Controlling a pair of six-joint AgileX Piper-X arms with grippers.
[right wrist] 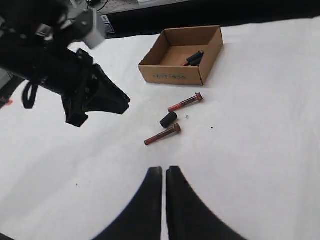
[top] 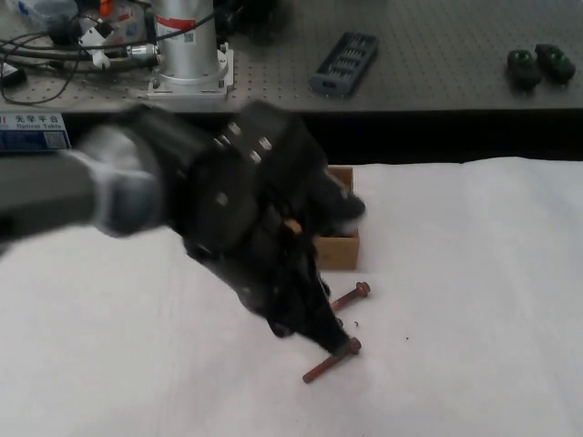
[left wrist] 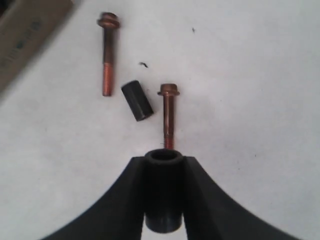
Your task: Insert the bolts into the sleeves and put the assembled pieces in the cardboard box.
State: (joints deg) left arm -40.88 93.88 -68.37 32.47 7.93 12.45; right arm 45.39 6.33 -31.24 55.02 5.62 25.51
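Observation:
My left gripper (left wrist: 164, 161) is shut on a black sleeve (left wrist: 163, 200), held upright well above the white cloth. Its open end faces the threaded tip of a copper-coloured bolt (left wrist: 168, 114). A second bolt (left wrist: 107, 52) and a loose black sleeve (left wrist: 137, 100) lie just beyond. In the high view the left gripper (top: 333, 339) hangs over the near bolt (top: 330, 360), with the other bolt (top: 352, 295) behind. My right gripper (right wrist: 164, 171) is shut on nothing, well back from the bolts (right wrist: 162, 135). The cardboard box (right wrist: 172, 76) holds two dark assembled pieces (right wrist: 193, 58).
The left arm's bulky black body (top: 246, 209) hides most of the cardboard box (top: 339, 250) in the high view. White cloth (top: 474, 300) covers the bench. Beyond its far edge stand a metal post (top: 187, 45), cables and a blue rack (top: 344, 62).

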